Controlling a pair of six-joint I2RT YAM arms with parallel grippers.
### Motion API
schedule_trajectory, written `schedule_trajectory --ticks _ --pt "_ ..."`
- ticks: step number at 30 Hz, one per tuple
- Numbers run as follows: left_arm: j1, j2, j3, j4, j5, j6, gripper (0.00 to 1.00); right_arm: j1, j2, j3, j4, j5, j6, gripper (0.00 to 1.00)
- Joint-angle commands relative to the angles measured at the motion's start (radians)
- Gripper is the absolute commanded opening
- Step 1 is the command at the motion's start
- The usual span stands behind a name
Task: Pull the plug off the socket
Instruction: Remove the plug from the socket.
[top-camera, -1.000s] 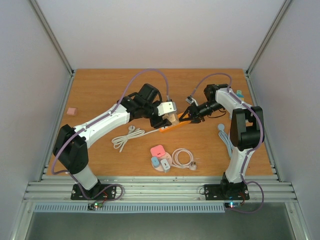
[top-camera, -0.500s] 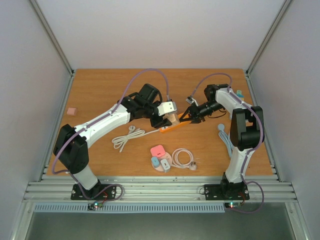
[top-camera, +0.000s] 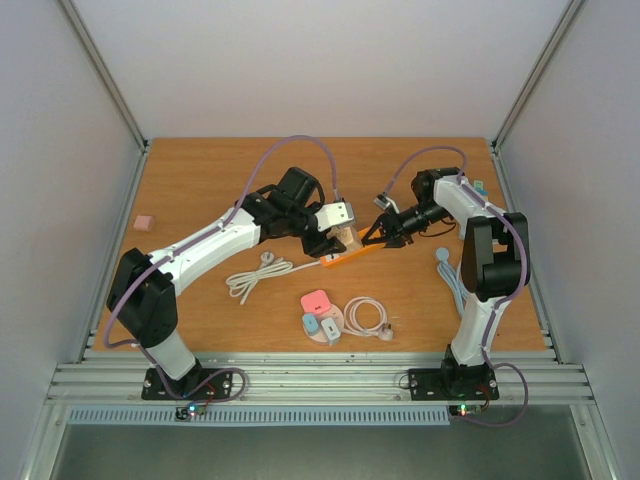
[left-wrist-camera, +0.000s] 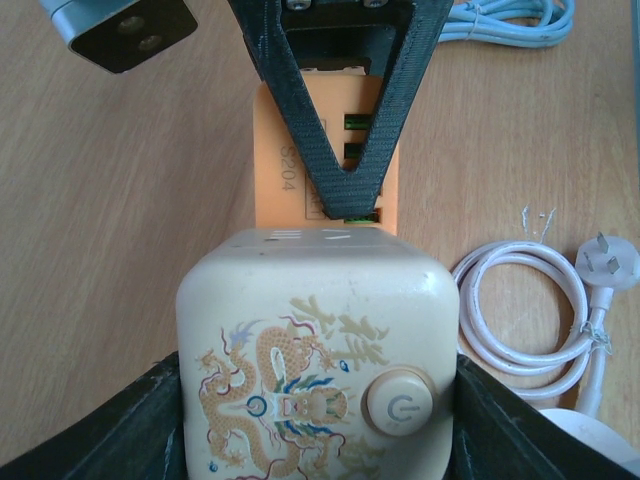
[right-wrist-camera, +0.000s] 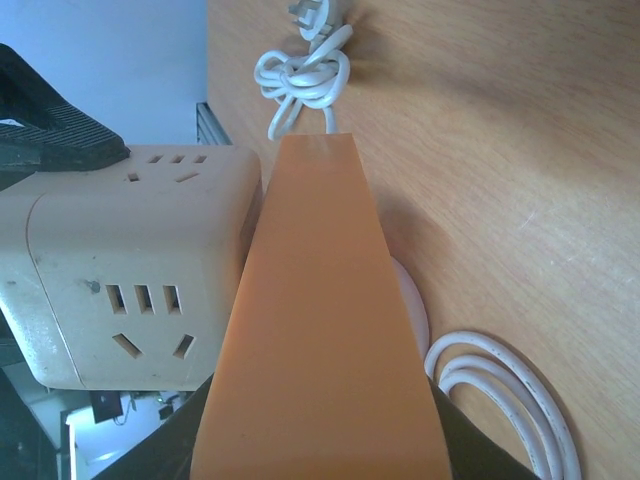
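Looks like the left fingers (left-wrist-camera: 150, 425) are clamped on the cream cube plug (left-wrist-camera: 315, 340), and the right fingers (top-camera: 374, 233) are gripping the orange socket strip (left-wrist-camera: 275, 165). A coiled white cable (left-wrist-camera: 520, 310) lies close beside them on the tabletop (top-camera: 200, 190).

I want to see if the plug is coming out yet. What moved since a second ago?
The right arm's fingers have hardly moved on the orange strip. The left arm's fingers stay clamped on the cube, which still sits on the strip. The white cable and pink charger have not moved.
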Motion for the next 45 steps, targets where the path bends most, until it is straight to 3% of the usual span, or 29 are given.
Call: schedule_trajectory --ticks 1,14,29,45 --pt "0.003 0.001 0.001 0.009 0.021 -0.014 0.01 -0.015 -0.018 0.048 -0.053 -0.106 -0.062 0.01" --pt "-0.013 0.023 0.021 0.037 -0.105 -0.063 0.00 -0.017 -0.037 0.014 0.035 -0.045 0.034 0.01" --pt "-0.012 0.035 0.049 -0.065 0.111 -0.016 0.01 -0.015 -0.042 0.016 0.018 -0.067 0.014 0.01" --pt "-0.024 -0.006 -0.004 -0.043 0.052 0.112 0.00 0.001 -0.012 0.036 -0.038 -0.102 -0.029 0.01"
